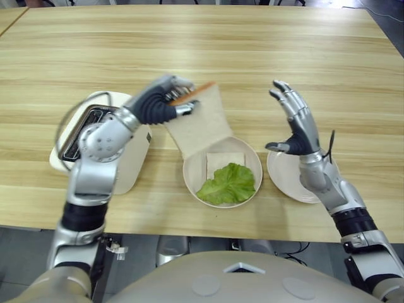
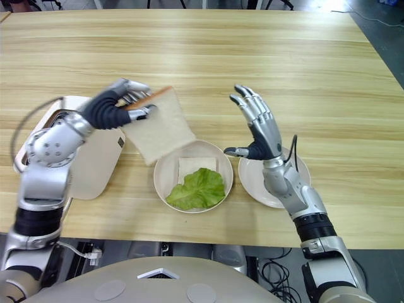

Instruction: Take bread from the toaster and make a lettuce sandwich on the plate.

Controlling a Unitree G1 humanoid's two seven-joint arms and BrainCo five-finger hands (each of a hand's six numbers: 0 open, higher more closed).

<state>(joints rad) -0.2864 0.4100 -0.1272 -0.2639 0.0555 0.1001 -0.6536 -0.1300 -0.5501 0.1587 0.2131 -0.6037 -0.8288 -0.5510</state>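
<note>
Now, left hand (image 1: 161,101) grips bread slice (image 1: 199,124); right hand (image 1: 297,126) splayed.

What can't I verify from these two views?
- Toaster slots, both views: left arm covers most of them; any remaining bread untellable.
- Lower slice, both views: lettuce hides its near edge.
- Side plate, both views: right hand and wrist overlap part of it.

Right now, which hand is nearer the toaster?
Left. The left hand holds a bread slice up just right of the toaster. The right hand is open above the side plate, right of the lettuce plate.
</note>
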